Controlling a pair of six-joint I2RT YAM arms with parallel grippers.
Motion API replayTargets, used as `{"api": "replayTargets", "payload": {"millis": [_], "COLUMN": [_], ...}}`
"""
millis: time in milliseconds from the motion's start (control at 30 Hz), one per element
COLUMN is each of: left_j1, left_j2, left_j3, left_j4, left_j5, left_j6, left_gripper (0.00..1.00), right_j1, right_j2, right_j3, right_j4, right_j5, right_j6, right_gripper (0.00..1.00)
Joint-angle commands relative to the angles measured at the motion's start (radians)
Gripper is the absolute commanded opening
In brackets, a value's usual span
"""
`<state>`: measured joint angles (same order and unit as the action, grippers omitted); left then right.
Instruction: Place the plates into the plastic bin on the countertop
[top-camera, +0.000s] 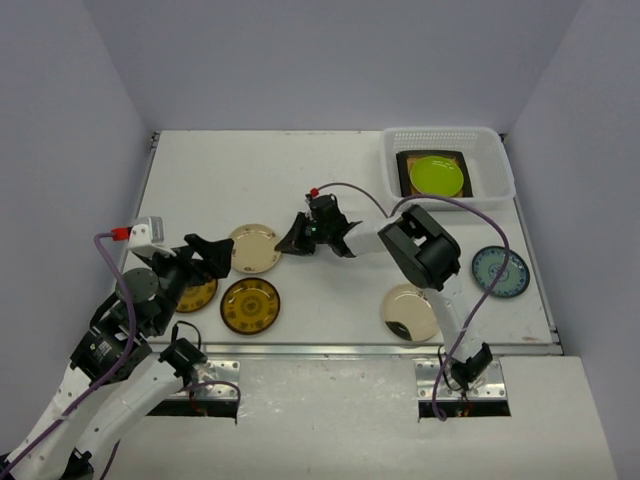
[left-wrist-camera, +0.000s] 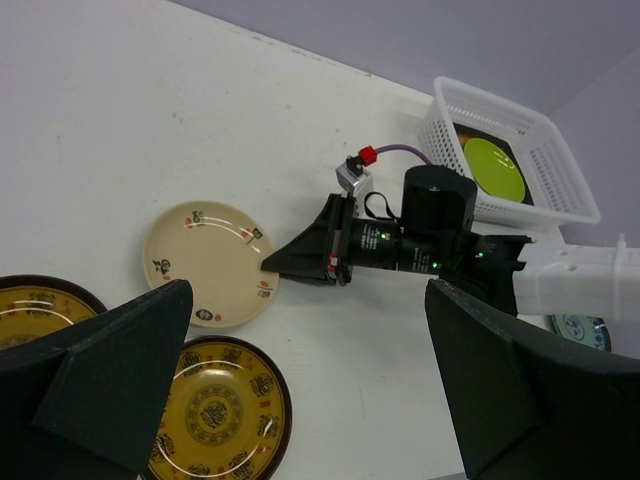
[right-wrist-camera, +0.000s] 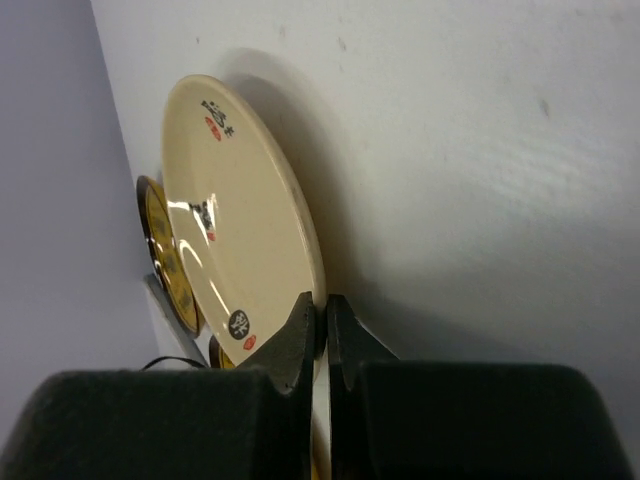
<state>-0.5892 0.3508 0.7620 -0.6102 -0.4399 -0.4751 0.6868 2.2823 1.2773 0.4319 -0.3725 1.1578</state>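
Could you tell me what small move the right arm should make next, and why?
Probably a short lift straight up: the right end effector is shut on the rim of the cream plate, which lies flat on the table, and the bin stands at the far right corner.

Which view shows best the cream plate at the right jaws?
Left wrist view: almost the whole cream plate is visible, marks clear. The top view shows it small; the right wrist view shows it obliquely, rim between the jaws.
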Motion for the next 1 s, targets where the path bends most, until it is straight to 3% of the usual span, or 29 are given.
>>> {"api": "replayTargets", "payload": {"millis": [0, 133, 233, 433, 533, 733, 867, 933, 967], "left_j1": [0.003, 0.003, 0.002, 0.003, 0.003, 0.000, 0.000, 0.000, 0.000], "left_j2": [-0.009, -0.018, -0.030, -0.031, -0.029, -0.037, -0.030, -0.030, -0.030], "left_j3": [0.000, -0.001, -0.001, -0.003, -0.002, -0.004, -0.004, -0.004, -0.004], "left_j4": [0.040, 0.039, 0.039, 0.044, 0.039, 0.042, 0.041, 0.041, 0.041], "left_j5": [0.015, 0.014, 0.015, 0.021, 0.021, 0.018, 0.021, 0.021, 0.022], "left_j6": [0.015, 0.015, 0.013, 0.016, 0.015, 0.014, 0.015, 0.015, 0.015], "left_gripper": [1.00, 1.00, 1.00, 1.00, 1.00, 1.00, 1.00, 1.00, 1.00], "right_j1": [-0.010, -0.102, -0.262, -0.642, -0.740, -0.842, -0.881, -0.886, -0.886], "right_j2": [-0.246, -0.442, -0.547, -0.678, -0.679, -0.630, -0.575, -0.549, -0.524], "right_j3": [-0.042, -0.091, -0.167, -0.313, -0.314, -0.251, -0.198, -0.178, -0.162], "right_j4": [-0.032, -0.084, -0.116, -0.240, -0.273, -0.335, -0.311, -0.308, -0.313], "right_j5": [0.021, 0.051, 0.079, 0.361, 0.444, 0.493, 0.426, 0.403, 0.378], "right_j6": [-0.018, -0.047, 0.005, 0.214, 0.282, 0.260, 0.236, 0.230, 0.219], "right_gripper": [0.00, 0.00, 0.00, 0.00, 0.00, 0.00, 0.00, 0.02, 0.10]}}
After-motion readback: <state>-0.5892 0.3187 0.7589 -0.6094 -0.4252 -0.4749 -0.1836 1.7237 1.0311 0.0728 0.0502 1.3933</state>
